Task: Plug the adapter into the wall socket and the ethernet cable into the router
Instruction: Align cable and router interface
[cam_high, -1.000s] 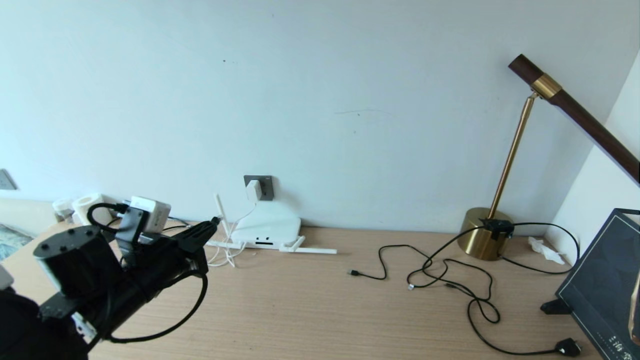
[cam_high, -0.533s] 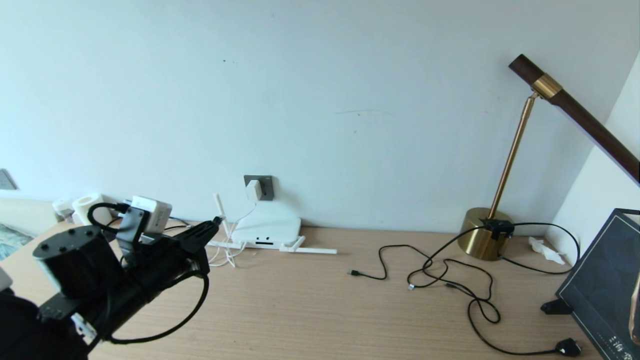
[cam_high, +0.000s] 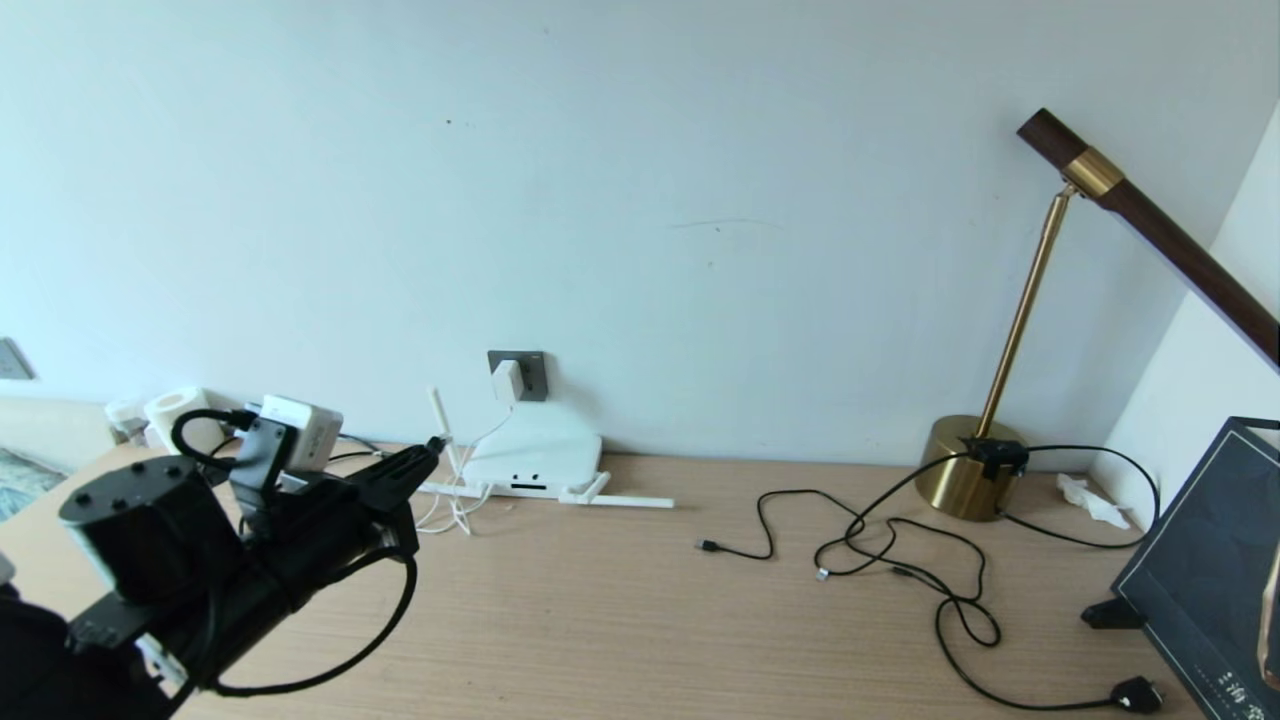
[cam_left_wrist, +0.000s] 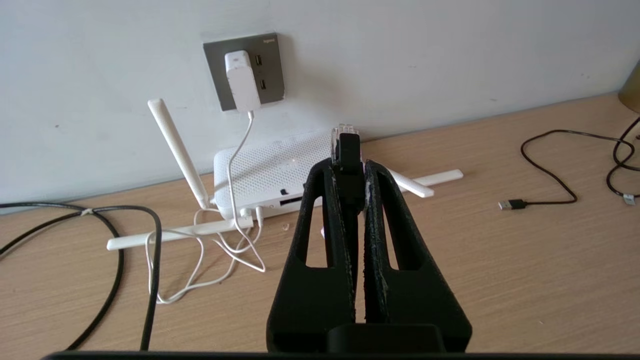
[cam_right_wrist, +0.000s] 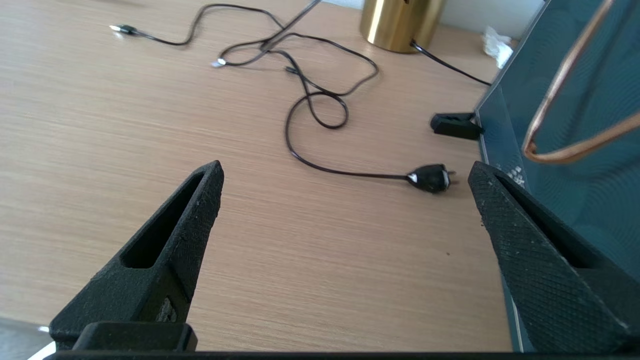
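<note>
Now left pincer (cam_left_wrist: 348, 165) clamping ethernet cable (cam_left_wrist: 346, 150), facing router (cam_left_wrist: 265, 172)

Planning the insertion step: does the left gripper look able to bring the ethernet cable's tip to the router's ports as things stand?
Probably yes. The left gripper is shut on the ethernet cable, its tip aimed toward the router; bare desk lies between, though the white cord hangs near the ports.

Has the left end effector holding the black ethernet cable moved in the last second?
Barely. In the head view the left end effector, shut on the thick black ethernet cable, sits at the same spot beside the flat white router; only the arm body behind drifted slightly left.
</note>
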